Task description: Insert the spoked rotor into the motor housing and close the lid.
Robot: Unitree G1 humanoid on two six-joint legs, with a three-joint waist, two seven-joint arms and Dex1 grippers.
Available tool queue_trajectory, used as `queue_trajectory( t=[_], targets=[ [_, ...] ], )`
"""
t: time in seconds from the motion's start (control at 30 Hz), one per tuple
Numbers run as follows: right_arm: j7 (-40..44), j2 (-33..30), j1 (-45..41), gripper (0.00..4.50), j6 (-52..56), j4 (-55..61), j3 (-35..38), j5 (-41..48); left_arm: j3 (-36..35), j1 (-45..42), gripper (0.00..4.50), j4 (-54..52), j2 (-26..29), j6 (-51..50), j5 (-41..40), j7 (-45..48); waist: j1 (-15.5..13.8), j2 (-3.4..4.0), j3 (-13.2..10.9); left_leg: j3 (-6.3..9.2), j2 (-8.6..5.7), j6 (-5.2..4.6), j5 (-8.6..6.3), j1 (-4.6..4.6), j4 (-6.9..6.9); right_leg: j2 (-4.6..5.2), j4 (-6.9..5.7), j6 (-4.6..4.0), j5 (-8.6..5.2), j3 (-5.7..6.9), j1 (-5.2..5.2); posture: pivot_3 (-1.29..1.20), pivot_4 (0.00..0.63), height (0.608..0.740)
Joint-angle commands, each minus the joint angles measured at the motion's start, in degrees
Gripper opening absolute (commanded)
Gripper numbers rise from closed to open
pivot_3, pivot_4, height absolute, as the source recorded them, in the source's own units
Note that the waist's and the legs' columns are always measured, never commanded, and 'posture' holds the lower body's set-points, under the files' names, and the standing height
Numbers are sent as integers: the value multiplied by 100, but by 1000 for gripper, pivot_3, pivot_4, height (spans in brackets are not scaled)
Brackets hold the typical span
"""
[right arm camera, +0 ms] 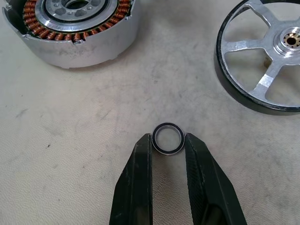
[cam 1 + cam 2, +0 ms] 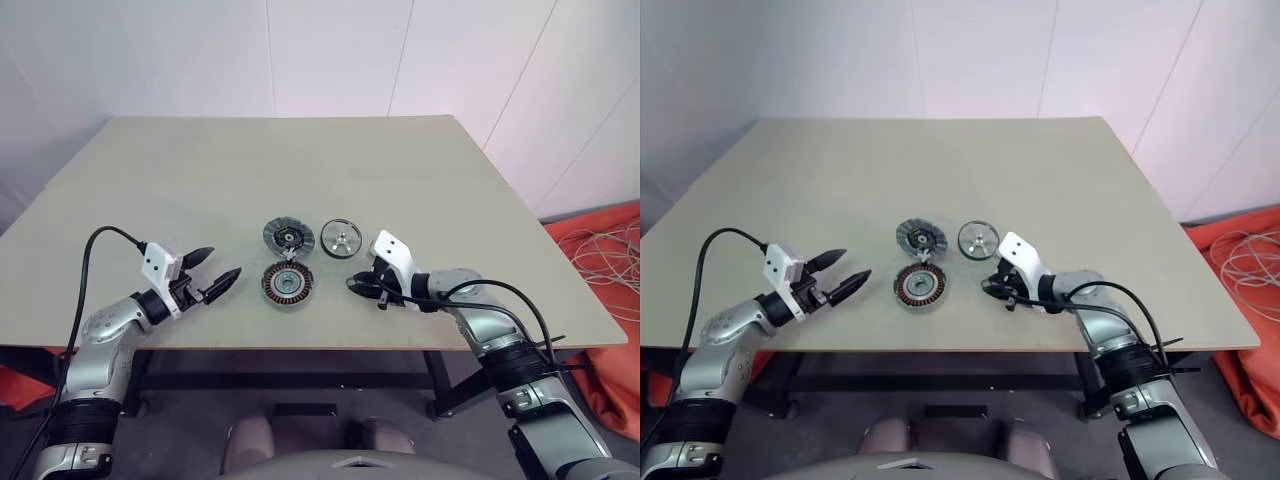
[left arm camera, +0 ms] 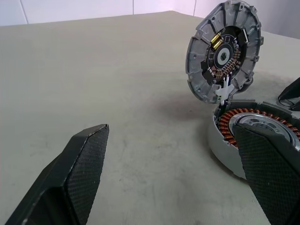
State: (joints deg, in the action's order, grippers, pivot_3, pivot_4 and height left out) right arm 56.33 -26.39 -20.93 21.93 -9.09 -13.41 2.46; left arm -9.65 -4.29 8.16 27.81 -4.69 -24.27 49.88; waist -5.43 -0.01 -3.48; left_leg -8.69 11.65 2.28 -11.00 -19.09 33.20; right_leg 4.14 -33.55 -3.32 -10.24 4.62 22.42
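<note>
Overall light: even, soft and fairly bright across the table (image 2: 200, 170).
Source: diffuse, from above; no single lamp is made out.
Shadows: short and faint, cast close under the motor housing (image 3: 225, 150), darkest at its base.
Glare: mild sheen is seen on the silver spokes of the disc (image 1: 262, 56) beside the housing.
Focus: the table near the housing is rendered sharp; its far edge is softened.
Distortion: table edges far from the housing are slightly bowed.

Motor housing (image 2: 287, 285) near table (image 2: 200, 180) front edge, disc (image 2: 288, 237) just behind, wheel (image 2: 341, 238) to its right
</note>
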Motion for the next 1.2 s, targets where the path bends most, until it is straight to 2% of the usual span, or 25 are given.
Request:
queue_trajectory(
  t=[0.03,0.17,0.27,0.5,0.8,1.2],
  targets=[
    [373,-175,-137,660,265,884,-120,264,-86,-122,4500,-84,14,127,-31,30,-6,1,-1,0,0,0,0,-2,0,0,0,0,0,0,2,0,0,740],
    [413,-93,-537,660,1283,1537,-141,571,-74,-111,4500,-67,26,127,-18,57,7,1,-1,3,4,0,0,-3,-3,-2,-2,0,0,0,4,0,0,740],
    [290,49,-901,660,1607,1766,-302,571,-63,-80,4500,-80,36,111,-31,92,3,1,-1,3,4,0,0,1,-3,-2,-3,0,0,-1,3,0,0,740],
    [-53,577,-1569,660,2303,1411,-648,565,-77,-14,4500,-110,33,111,-40,135,-8,1,0,8,2,1,0,2,-1,0,-3,0,0,-1,3,0,0,740],
    [-17,987,-1711,660,1730,670,-1093,473,-77,170,4500,-255,79,62,-129,307,4,1,-1,8,3,3,0,-9,-9,0,-10,-1,1,-3,21,0,0,740],
    [30,1332,-1944,660,965,-337,-1290,297,56,629,4500,-785,336,-28,-236,947,12,3,-2,9,4,3,0,-4,-9,0,-11,-1,1,-8,20,0,0,740]
  ],
)
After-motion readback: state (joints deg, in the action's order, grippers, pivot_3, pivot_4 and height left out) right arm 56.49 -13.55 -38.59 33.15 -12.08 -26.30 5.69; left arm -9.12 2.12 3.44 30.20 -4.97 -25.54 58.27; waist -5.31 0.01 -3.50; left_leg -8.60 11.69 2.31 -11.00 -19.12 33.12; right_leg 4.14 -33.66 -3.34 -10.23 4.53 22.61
